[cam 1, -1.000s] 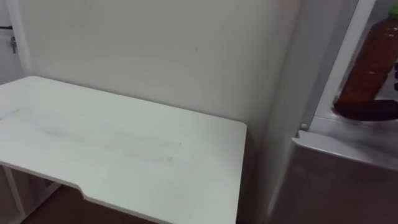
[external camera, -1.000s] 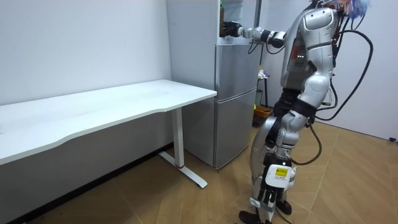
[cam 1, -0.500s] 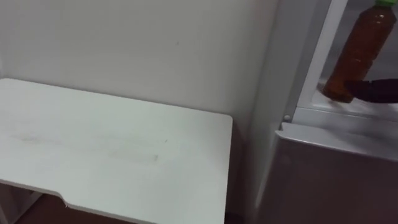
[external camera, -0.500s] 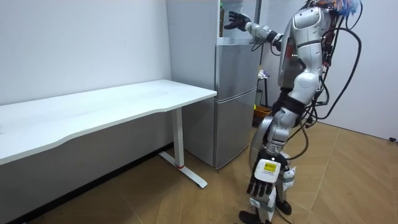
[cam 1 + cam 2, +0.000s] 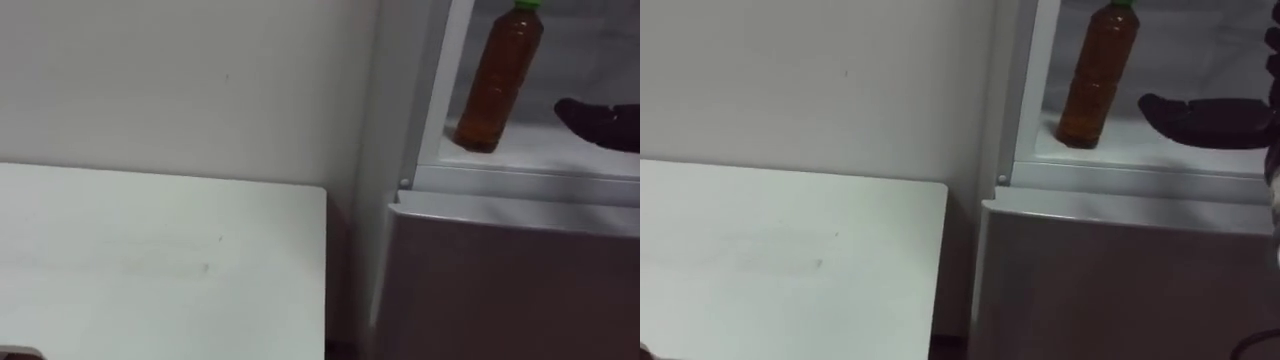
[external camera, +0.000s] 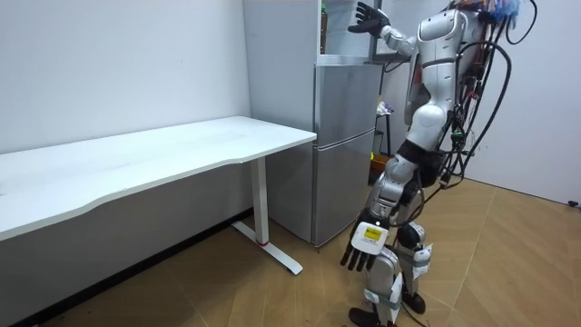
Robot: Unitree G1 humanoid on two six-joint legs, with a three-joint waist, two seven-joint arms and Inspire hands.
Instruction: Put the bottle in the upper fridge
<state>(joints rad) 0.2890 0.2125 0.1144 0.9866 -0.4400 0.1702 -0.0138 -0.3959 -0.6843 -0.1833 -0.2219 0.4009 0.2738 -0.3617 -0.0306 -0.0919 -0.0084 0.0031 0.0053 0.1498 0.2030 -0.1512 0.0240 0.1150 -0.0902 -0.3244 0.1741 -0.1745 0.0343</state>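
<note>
Bottle point(image 5: 500, 80) is in the upper fridge compartment, upright on the white shelf point(image 5: 545, 152) near its left front corner: slim clear plastic, ribbed body, amber-brown liquid, green cap. Can't read any print on it. Right hand point(image 5: 598, 124) is dark and lies flat over the shelf to the bottle's right, clear gap between them, fingers straight and spread, holding nothing. 1 s ago it was open against the bottle's base and 0.5 s ago it was just beside it, so it has backed off. The room view agrees: the arm is now raised higher, out in front of the compartment, and the torso leans further back. Left hand point(image 6: 361, 250) hangs low by the legs, fingers loose and straight, swung further forward than before. Fridge point(image 5: 500, 290) is smooth grey metal, lower door closed, white frame round the upper opening. White matte table point(image 5: 150, 280) with a rounded corner sits just beside it on the left. The eye view has shifted right, which is the camera's own move. Robot stands on the wood floor point(image 6: 508, 272) facing the fridge.
</note>
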